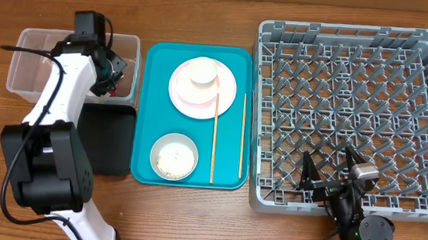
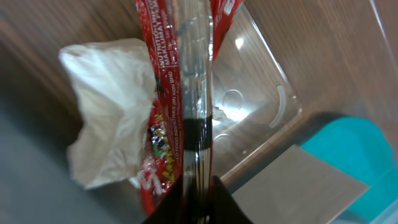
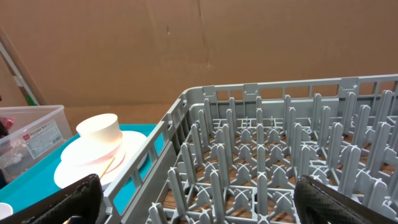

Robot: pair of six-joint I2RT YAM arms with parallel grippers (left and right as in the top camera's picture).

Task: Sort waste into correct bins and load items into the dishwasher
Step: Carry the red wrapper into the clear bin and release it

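**Overhead.** The left arm (image 1: pixel 65 95) reaches up the left side of the frame into the clear bin (image 1: pixel 35 38) at upper left. The left jaws hang inside it, and from here I cannot tell what they hold. Just below that bin sits a black bin (image 1: pixel 107 138). The teal tray (image 1: pixel 154 91) in the middle carries a plate (image 1: pixel 189 94) with an upturned cup (image 1: pixel 203 71) on it. A bowl (image 1: pixel 173 155) sits lower down, and two chopsticks (image 1: pixel 214 135) lie lengthwise on the tray's right half. The grey dish rack (image 1: pixel 356 94) fills the right of the frame on the tabletop (image 1: pixel 190 219). The right jaws sit spread at its lower edge.

**Left wrist.** At bottom centre the left jaws are pinched together on a red wrapper (image 2: pixel 165 93), which runs up the middle of the frame. It hangs over the clear bin's floor (image 2: pixel 261 81), beside a crumpled white tissue (image 2: pixel 112 106). The wrapper looks like thin, light, slick film. A pinch at one end suits it, though it may cling to the pads on release.

**Right wrist.** The right jaws stand wide apart at the lower corners with nothing between them. Beyond are the dish rack (image 3: pixel 249 162) and, at left, the plate (image 3: pixel 81 158) and cup (image 3: pixel 99 127). These look rigid, smooth and breakable. The cup is best taken across its wall and the plate by its edge.
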